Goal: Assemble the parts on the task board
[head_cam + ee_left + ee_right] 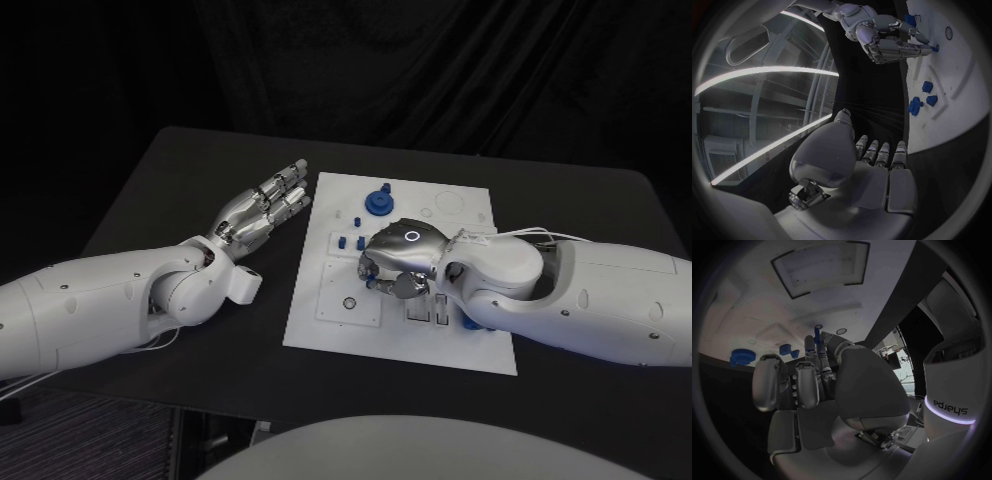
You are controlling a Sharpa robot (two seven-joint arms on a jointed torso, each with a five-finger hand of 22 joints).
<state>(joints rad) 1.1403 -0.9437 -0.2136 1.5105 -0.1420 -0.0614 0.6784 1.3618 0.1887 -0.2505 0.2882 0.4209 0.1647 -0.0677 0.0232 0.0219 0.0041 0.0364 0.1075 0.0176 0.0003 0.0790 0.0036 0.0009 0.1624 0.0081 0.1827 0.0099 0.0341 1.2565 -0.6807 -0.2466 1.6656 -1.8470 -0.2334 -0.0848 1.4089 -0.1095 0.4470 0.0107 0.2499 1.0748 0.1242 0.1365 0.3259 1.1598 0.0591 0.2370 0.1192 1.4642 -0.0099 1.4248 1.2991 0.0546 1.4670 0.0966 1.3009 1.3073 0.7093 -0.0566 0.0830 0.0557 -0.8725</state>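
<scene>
- We saw the white task board [329, 330] lying flat in the middle of the black bench [173, 170], with only the right arm reaching in over it.
- The right hand [401, 258] hovered over the middle of the board, palm down, its fingers [811, 347] curled in towards the board surface.
- In the right wrist view a small blue peg [818, 330] stood out at the tips of those fingers, and the left wrist view showed the same blue piece pinched at the fingertips, just above the board.
- The left hand [264, 210] lay just off the board's left edge, over the bare bench, its fingers [879, 150] stretched out straight side by side and holding nothing.
- A round blue gear-like part [379, 200] stood near the far edge of the board, well apart from the right hand.
- A few small blue parts [343, 241] sat on the board between that gear-like part and the right hand, close to the hand's far side.
- We could not tell whether the peg touched the board.
</scene>
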